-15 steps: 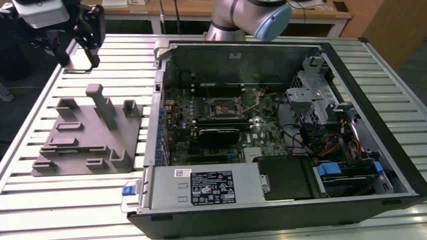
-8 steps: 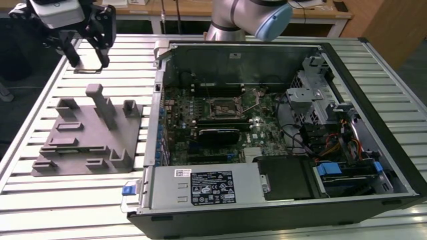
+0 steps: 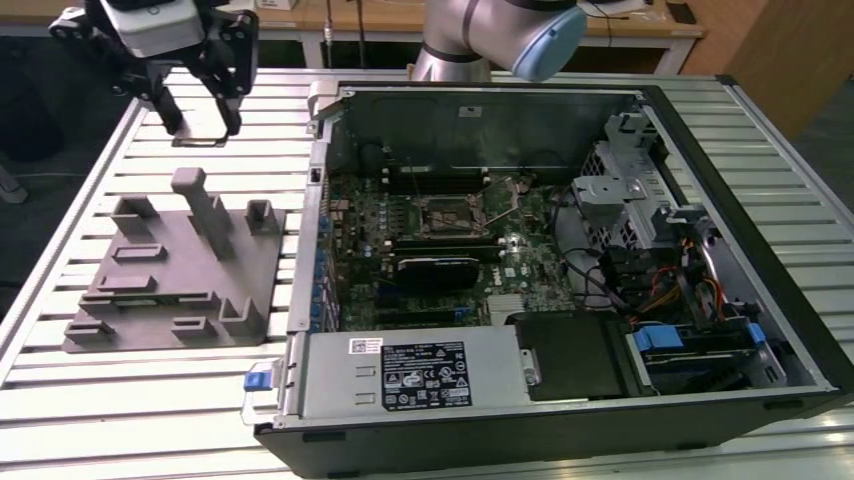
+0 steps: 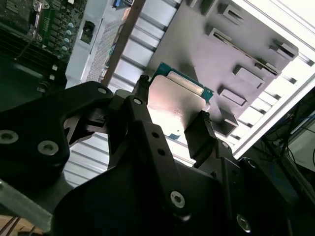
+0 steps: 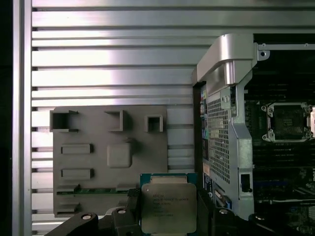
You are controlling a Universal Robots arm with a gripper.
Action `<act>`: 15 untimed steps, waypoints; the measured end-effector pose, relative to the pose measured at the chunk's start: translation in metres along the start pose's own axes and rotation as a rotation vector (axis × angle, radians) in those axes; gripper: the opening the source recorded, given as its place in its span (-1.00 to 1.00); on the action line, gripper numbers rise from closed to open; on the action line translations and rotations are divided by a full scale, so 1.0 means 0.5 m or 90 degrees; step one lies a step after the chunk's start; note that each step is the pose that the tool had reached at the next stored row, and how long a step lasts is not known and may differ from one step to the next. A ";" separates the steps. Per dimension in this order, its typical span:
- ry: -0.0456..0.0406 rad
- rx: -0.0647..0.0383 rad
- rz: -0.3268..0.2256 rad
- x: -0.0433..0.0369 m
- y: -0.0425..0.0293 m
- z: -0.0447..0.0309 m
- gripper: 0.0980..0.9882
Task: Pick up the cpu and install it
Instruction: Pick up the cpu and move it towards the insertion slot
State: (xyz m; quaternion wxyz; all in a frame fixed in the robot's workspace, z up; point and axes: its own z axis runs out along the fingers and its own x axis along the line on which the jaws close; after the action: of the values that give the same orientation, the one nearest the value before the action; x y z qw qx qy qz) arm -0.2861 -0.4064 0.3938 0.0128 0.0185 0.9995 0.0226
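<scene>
The open computer case (image 3: 534,445) lies on the slatted table (image 3: 134,400), its motherboard socket (image 3: 451,212) bare. The grey fixture block (image 3: 167,270) sits beside it, at the exterior view's left. Beyond the block's far end hangs the gripper (image 3: 200,128), jaws clenched on the edges of the cpu (image 5: 168,207), which is held clear of the table. Judgement: pickup complete, installation outstanding.

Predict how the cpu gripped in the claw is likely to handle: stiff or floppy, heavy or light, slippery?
Probably stiff: the cpu looks flat though the claw pinches only its edges. Likely light, being thin and small. Its smooth metal top might be slippery.
</scene>
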 end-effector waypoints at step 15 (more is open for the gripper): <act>0.0000 0.000 0.000 -0.101 0.004 0.003 0.00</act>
State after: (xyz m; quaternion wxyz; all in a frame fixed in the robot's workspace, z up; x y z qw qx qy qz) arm -0.2357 -0.4064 0.3937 0.0128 0.0185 0.9995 0.0226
